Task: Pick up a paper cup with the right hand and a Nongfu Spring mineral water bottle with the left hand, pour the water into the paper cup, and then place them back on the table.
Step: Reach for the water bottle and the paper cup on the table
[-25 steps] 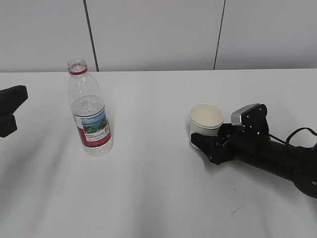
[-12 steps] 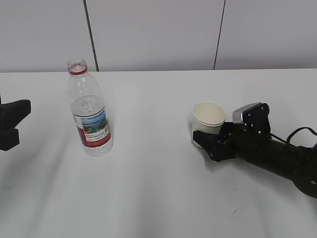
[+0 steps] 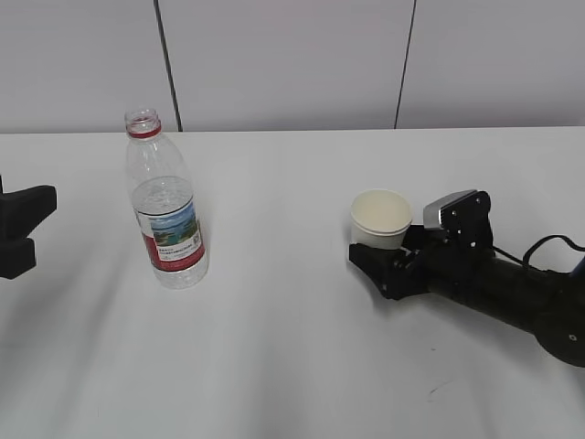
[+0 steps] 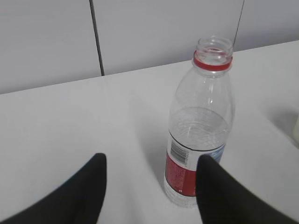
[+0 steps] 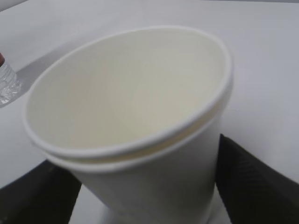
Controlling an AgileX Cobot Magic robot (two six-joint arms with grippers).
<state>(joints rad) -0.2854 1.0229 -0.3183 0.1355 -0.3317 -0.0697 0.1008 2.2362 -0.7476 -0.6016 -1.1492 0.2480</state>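
Off-white paper cup (image 3: 381, 219) is seen upright on the white desk (image 3: 292, 366), right of centre in the exterior view, mouth open upward. Nothing is seen inside it in the right wrist view (image 5: 131, 126).

Right gripper (image 3: 379, 267) is laid low along the desk, reaching in from the right. Its black fingers (image 5: 252, 182) are set on either side of the cup's lower wall, one to each side, spread fully open. The cup stands between them, not gripped. A silver-grey block (image 3: 451, 209) is seen on top of the gripper body, just right of the cup rim.

Clear plastic bottle (image 3: 164, 203) stands upright on the desk, well apart from the cup, on the left. No cap is fitted; a red neck ring and a red-and-white label with a landscape picture are visible. Water is held up to roughly mid-height (image 4: 202, 128).

Left gripper (image 4: 149, 186) is part open, holding nothing. In the left wrist view, the bottle's base sits just beside the right-hand finger (image 4: 224, 191), further out than the fingertips. In the exterior view only a black part of it (image 3: 23, 224) shows at the left edge, apart from the bottle.

A grey panelled wall (image 3: 292, 64) is seen behind the desk.
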